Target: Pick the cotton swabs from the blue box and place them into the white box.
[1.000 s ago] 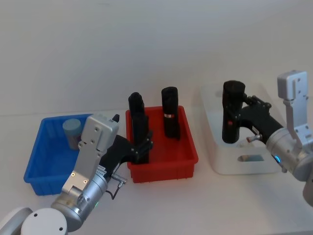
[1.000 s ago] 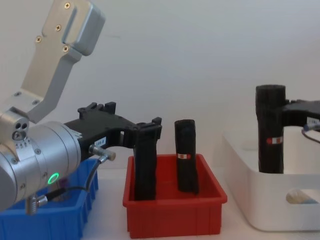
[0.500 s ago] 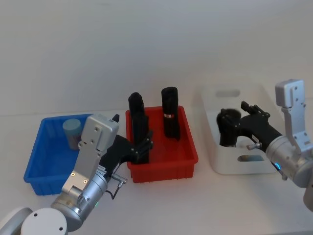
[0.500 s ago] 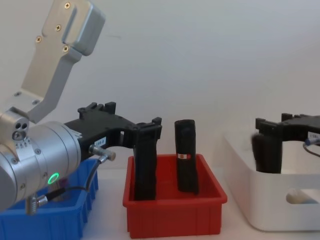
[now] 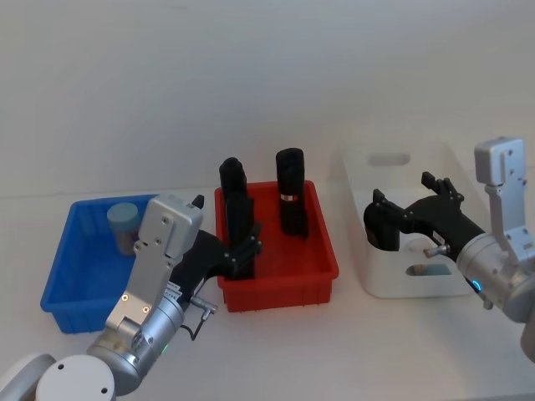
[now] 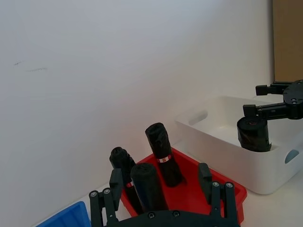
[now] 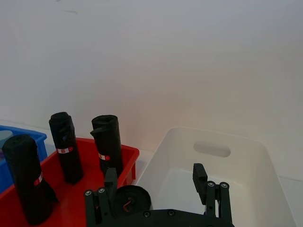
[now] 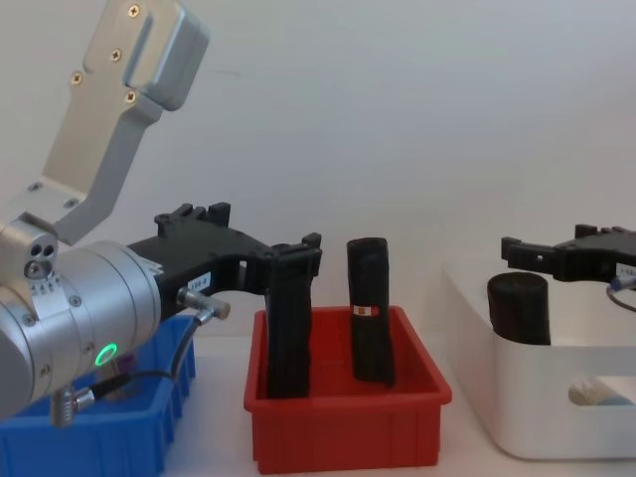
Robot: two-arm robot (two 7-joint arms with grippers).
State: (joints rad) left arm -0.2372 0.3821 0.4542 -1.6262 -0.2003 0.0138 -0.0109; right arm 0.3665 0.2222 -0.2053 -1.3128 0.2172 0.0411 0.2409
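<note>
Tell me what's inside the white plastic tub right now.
The glossy white plastic tub holds one black rolled pack, standing upright under the right gripper, which is open above it. Through a handle slot something pale blue shows; the tub's wall hides the rest.

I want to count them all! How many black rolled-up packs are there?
4. Three stand in the red plastic bin: one at the back left, one at the back right, and one in front between the left hand's fingers. One sits in the big white plastic tub, under the right hand.
</note>
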